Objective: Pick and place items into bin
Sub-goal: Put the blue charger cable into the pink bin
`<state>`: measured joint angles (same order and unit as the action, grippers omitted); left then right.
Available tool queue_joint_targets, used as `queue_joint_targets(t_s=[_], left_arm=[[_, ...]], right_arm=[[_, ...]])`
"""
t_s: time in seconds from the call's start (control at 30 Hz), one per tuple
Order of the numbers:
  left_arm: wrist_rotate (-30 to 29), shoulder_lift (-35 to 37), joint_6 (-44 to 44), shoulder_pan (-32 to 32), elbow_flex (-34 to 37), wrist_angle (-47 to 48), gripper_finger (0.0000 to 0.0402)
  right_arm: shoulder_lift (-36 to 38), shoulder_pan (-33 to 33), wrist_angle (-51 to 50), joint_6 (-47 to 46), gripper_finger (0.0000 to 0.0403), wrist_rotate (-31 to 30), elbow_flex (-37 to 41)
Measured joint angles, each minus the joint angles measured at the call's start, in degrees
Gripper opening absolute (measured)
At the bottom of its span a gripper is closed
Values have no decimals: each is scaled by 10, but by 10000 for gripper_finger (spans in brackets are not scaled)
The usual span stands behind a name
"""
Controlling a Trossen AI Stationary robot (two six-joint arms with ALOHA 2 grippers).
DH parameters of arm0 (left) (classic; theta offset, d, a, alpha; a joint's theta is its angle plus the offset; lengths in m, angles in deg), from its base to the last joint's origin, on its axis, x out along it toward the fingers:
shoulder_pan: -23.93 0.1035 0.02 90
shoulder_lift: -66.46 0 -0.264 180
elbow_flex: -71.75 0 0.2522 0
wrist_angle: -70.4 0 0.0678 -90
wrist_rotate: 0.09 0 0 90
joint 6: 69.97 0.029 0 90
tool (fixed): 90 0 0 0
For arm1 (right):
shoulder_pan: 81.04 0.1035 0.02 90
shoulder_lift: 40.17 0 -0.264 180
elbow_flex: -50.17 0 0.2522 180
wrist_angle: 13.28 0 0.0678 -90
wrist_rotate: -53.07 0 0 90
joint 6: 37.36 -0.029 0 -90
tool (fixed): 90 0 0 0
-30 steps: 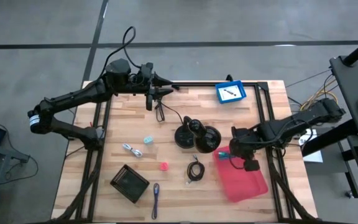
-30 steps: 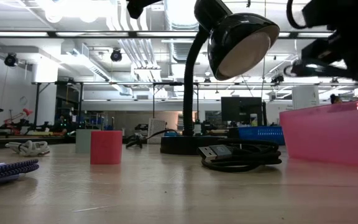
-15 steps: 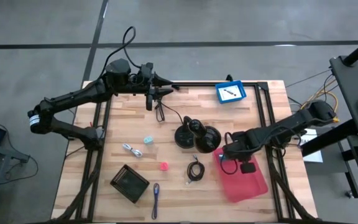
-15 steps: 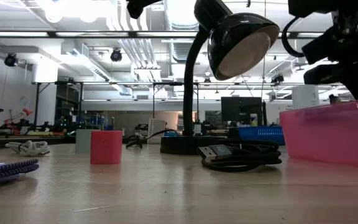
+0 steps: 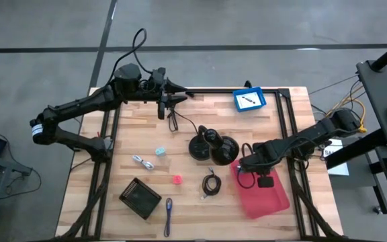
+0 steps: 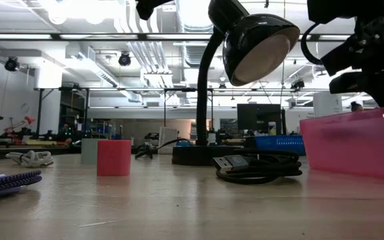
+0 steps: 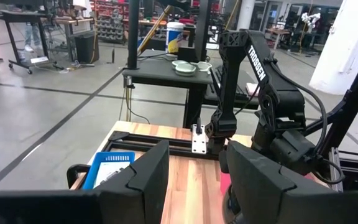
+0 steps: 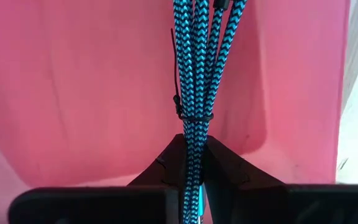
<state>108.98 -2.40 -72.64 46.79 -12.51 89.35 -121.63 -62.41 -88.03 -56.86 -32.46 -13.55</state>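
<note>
My right gripper [image 5: 246, 166] hovers over the far-left corner of the pink bin [image 5: 271, 198] and is shut on a teal-and-black braided cable bundle [image 8: 194, 62]. My left gripper [image 5: 173, 101] waits open at the table's far edge, high above it. On the wood lie a pale-blue cube [image 5: 160, 152], a pink cube [image 5: 177, 179], a bundled white cable [image 5: 142, 162], a coiled black cable [image 5: 211, 183] and a bundled purple braided cable. The low view shows the pink cube [image 6: 114, 158] and the coiled cable [image 6: 259, 167] resting flat on the tabletop. My right gripper pinches the braided cable bundle between its two fingers, just behind the thin black tie [image 8: 191, 116] that binds the strands. The fingers point down into the bin. The strands run straight out past the fingertips, in line with them, in front of the bin's pink floor [image 8: 73, 81].
A black desk lamp [image 5: 213, 146] stands mid-table right beside the bin's far-left corner, its shade [image 6: 259, 40] looming in the low view. A black mesh object [image 5: 140, 197] sits near the front-left. A blue tray [image 5: 249, 100] lies at the far edge.
My right gripper has come down a little and turned slightly over the bin's far-left corner beside the lamp, still shut on the braided cable. In the last half second it has barely moved.
</note>
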Motion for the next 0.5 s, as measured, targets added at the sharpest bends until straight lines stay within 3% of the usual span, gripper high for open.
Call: queue_joint_targets(t_s=[0.5], left_arm=[[0,0,0,0,0,0,147]], right_arm=[[5,0,1,-15,29,3,0]])
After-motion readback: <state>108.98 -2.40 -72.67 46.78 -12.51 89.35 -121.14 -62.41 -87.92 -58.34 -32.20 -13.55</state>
